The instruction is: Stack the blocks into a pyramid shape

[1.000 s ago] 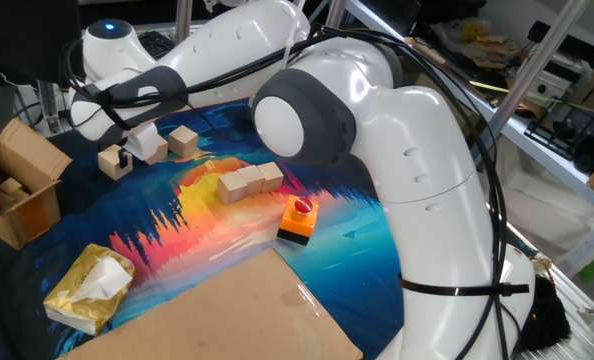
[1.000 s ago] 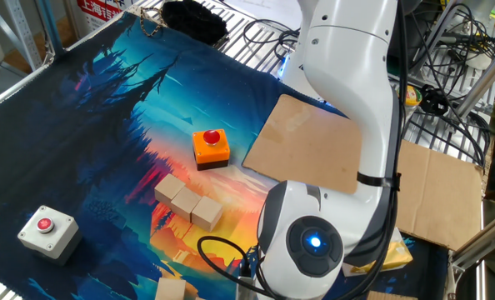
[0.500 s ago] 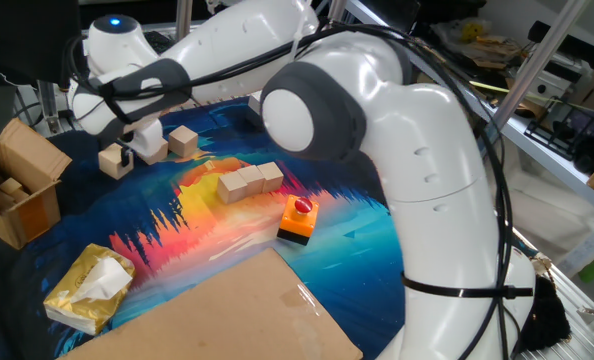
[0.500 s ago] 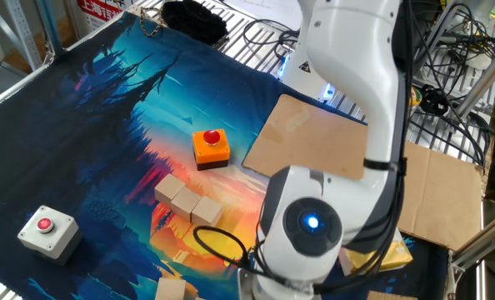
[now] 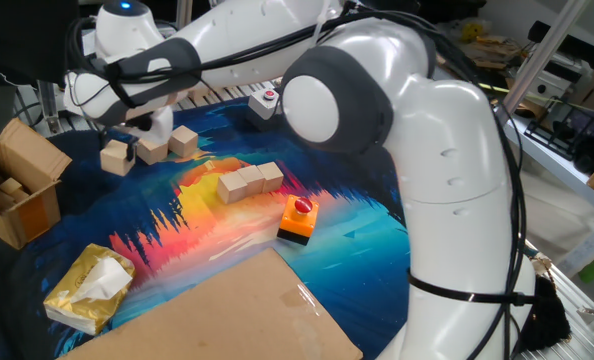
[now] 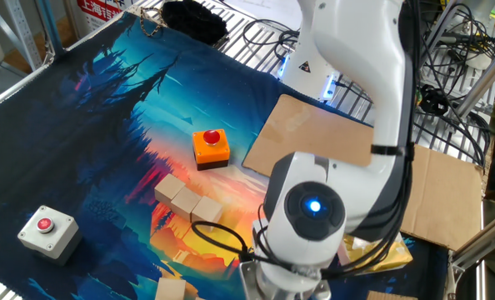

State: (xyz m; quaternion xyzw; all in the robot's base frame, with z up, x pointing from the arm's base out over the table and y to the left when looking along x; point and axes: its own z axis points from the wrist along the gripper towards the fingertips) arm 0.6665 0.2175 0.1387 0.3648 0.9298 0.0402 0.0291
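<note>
Three pale wooden blocks [image 5: 250,181] lie in a touching row in the middle of the mat, also seen as a row of blocks [image 6: 187,200] in the other fixed view. Three more blocks are at the far left: one [image 5: 117,157], a second [image 5: 152,150] and a third [image 5: 184,141]. My gripper [image 5: 147,135] hangs just above these loose blocks, holding one of them. Its fingers are in shadow, so their spacing is unclear. In the other fixed view the arm hides the gripper, and one block [image 6: 171,289] shows at the bottom edge.
An orange-and-black block with a red button [image 5: 299,218] stands right of the row. An open cardboard box [image 5: 17,185] is at the left edge, a yellow bag [image 5: 89,287] in front of it, a cardboard sheet [image 5: 227,310] at the near side, and a white button box [image 6: 47,229].
The gripper has risen from between the loose blocks at the far left and shifted slightly right. It has taken hold of one of them and lifted it; the other blocks stay where they were.
</note>
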